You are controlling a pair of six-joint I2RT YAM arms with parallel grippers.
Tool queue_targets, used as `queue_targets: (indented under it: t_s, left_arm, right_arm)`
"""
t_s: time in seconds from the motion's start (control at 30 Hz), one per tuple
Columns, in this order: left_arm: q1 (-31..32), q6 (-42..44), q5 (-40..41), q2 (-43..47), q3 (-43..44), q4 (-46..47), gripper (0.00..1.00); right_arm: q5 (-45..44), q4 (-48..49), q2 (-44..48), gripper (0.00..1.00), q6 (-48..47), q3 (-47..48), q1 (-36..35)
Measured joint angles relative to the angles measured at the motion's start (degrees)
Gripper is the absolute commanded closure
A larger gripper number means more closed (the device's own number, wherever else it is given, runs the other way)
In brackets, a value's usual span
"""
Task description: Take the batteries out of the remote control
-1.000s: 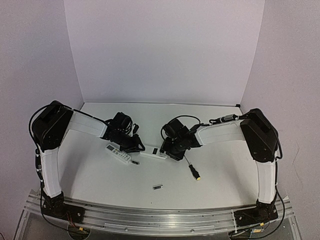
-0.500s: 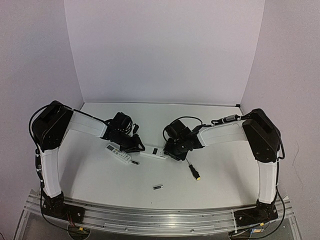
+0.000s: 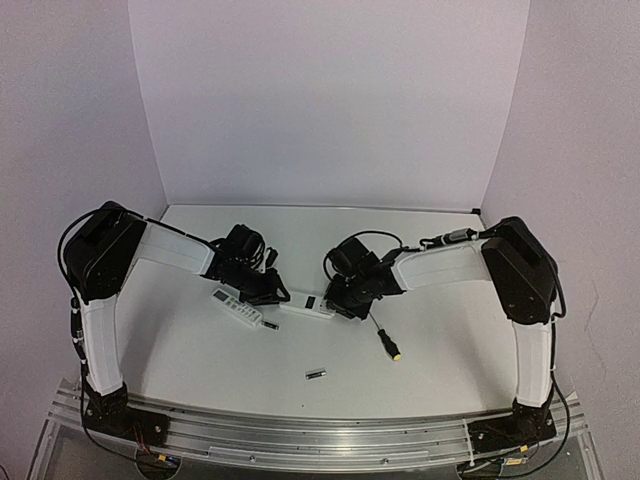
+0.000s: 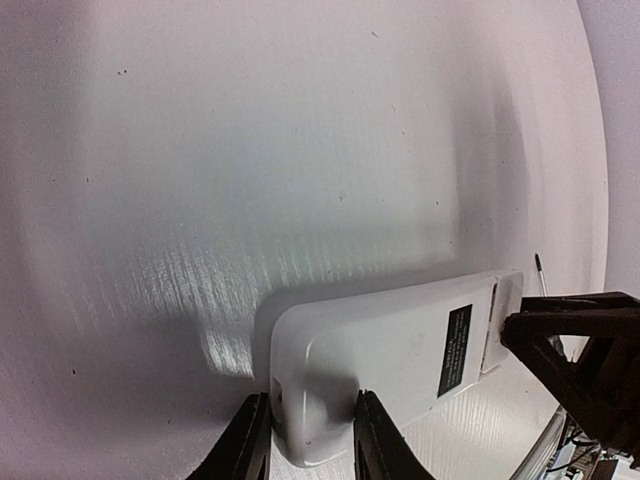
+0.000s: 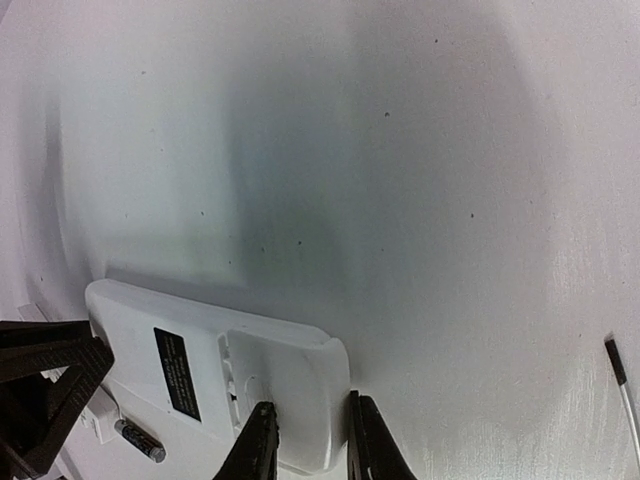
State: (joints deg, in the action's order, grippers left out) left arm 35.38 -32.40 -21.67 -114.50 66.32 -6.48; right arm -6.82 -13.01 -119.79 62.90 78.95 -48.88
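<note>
Your right fingers have just drawn in from a wider stance and now pinch one end of the remote, the end with the open bay. Your left fingers have not shifted; they clamp the opposite end. The remote lies back-up on the surface and is now held at both ends. I read that as bracing or lifting it, not picking anything out of it.

The bay has no cover on it. From the right wrist view it looks pale and hollow, and I see no dark cylinder inside. On that showing the unloading looks done or nearly so. Part of the bay sits behind its own rim, though, so check it before you let go.

The task's things are out on the surface. Of these, one battery lies just beside the remote's near long edge, toward the left-held end. The other battery lies well apart from the remote, toward the arm bases.

A second remote, buttons up, sits near the left-held end of the remote. A screwdriver lies just past the right-held end, on the near side.
</note>
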Motion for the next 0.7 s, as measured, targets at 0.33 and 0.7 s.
queue_targets:
  t_s: [0.33, 0.7]
  left_arm:
    - [0.1, 0.0, 0.0, 0.0, 0.0, -0.1, 0.72]
    - [0.5, -0.5, 0.8, 0.1, 0.0, -0.2, 0.72]
  right_arm:
    - [-0.2, -3.3, -1.0, 0.89, 1.6, 2.7, 0.2]
    - [-1.0, -6.2, -2.3, 0.92, 4.7, 5.3, 0.2]
